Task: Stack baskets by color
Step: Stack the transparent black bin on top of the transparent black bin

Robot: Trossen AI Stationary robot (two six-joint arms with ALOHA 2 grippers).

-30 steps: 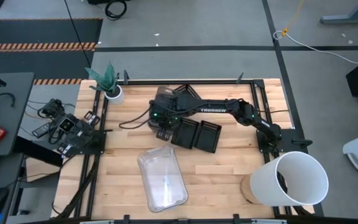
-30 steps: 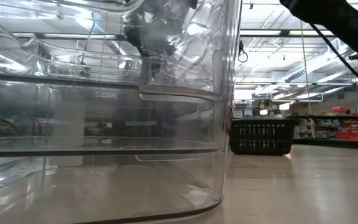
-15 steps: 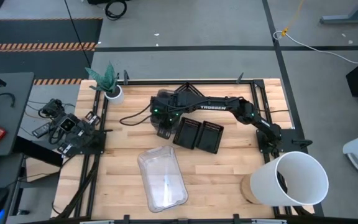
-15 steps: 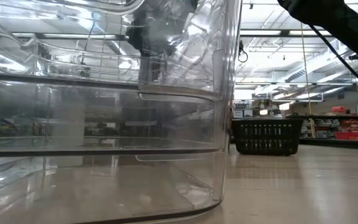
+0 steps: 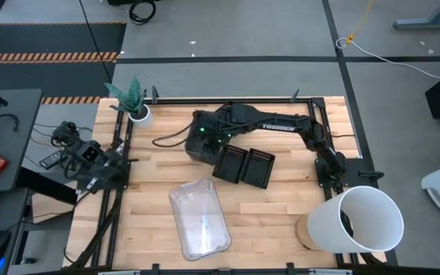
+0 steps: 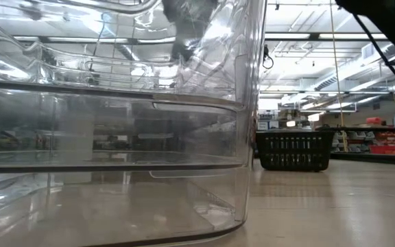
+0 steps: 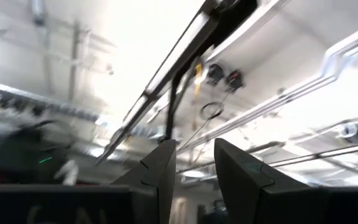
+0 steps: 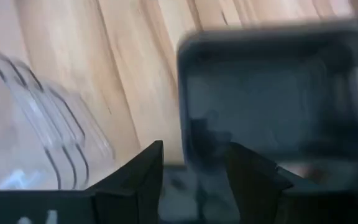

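A large clear basket [image 5: 199,218] lies on the wooden table near its front edge; it fills the low view [image 6: 115,137] and shows in the right wrist view [image 8: 30,130]. Two black slotted trays [image 5: 243,166] sit side by side at mid table, one of them visible behind the clear basket [image 6: 293,151]. A dark-grey basket [image 8: 272,93] lies just ahead of my right gripper [image 8: 194,180], which hovers open above the table left of the trays [image 5: 202,149]. My left gripper [image 7: 194,180] is folded back at the table's left edge [image 5: 88,155], pointing up, mostly shut and empty.
A big white bucket [image 5: 361,221] stands at the near right corner. A small white plant pot [image 5: 138,114] is at the far left. Black frame rails [image 5: 121,191] run along the table's sides. Bare wood [image 5: 273,221] lies between the clear basket and the bucket.
My right gripper has risen and drawn back a little toward the table's far right, away from the spot left of the black trays. The trays now sit slightly farther toward the table's right.
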